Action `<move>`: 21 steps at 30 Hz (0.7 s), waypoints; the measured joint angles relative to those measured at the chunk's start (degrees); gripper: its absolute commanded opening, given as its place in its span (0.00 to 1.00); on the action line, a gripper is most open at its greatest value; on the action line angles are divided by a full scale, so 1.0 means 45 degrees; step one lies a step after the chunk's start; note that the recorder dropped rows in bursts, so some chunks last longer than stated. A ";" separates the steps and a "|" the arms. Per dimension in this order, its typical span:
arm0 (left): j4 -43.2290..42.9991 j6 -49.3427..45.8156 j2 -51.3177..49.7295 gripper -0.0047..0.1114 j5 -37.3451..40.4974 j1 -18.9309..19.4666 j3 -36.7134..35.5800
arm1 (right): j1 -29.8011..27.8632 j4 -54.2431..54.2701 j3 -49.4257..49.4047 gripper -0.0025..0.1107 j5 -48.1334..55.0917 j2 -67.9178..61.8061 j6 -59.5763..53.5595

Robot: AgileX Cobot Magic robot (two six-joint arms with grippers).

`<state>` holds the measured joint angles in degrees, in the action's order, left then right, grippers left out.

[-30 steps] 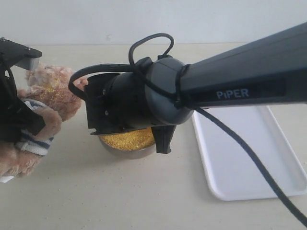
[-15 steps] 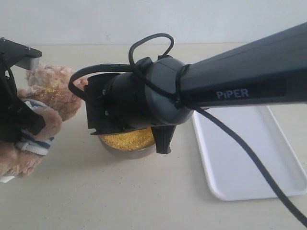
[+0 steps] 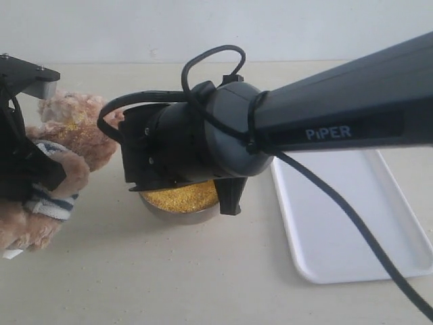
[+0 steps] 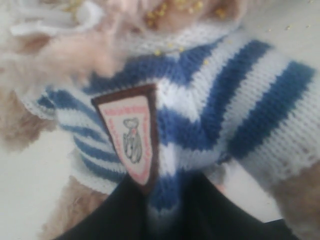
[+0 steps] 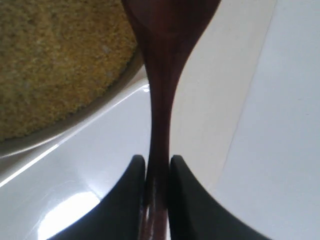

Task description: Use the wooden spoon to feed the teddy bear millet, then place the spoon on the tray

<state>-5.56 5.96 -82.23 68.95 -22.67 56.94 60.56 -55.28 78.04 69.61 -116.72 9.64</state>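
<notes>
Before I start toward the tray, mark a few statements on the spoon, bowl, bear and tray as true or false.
1. The right jaws clamp the wooden spoon by its handle. True.
2. The spoon lies on the tray. False: the right jaws hold it near the metal bowl.
3. The bowl is empty. False: millet fills it.
4. Yellow grains cling to the teddy bear around its face. True.

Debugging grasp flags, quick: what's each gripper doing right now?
The left gripper is closed on the teddy bear, at its shirt.
The right gripper is closed on the wooden spoon, at its handle.
</notes>
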 measured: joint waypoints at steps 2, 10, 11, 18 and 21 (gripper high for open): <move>0.0000 0.0000 0.0000 0.07 0.0000 0.0000 0.0000 | 0.0000 0.0474 0.0000 0.02 0.0000 0.0000 -0.0167; 0.0000 0.0000 0.0000 0.07 -0.0025 0.0000 0.0000 | 0.0448 0.1659 0.0000 0.02 0.0028 0.0000 -0.0804; 0.0000 0.0000 0.0000 0.07 -0.0025 0.0000 0.0000 | 0.0541 0.1757 0.0000 0.02 0.0028 0.0000 -0.0832; 0.0025 0.0000 0.0000 0.07 -0.0025 0.0000 0.0000 | 0.0892 0.2276 0.0000 0.02 0.0028 0.0000 -0.1003; 0.0085 -0.0025 0.0000 0.07 -0.0025 0.0000 0.0000 | 0.0892 0.2590 0.0000 0.02 0.0028 0.0000 -0.1066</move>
<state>-5.18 5.85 -82.23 68.84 -22.67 56.94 64.58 -43.62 78.04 69.73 -116.72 4.85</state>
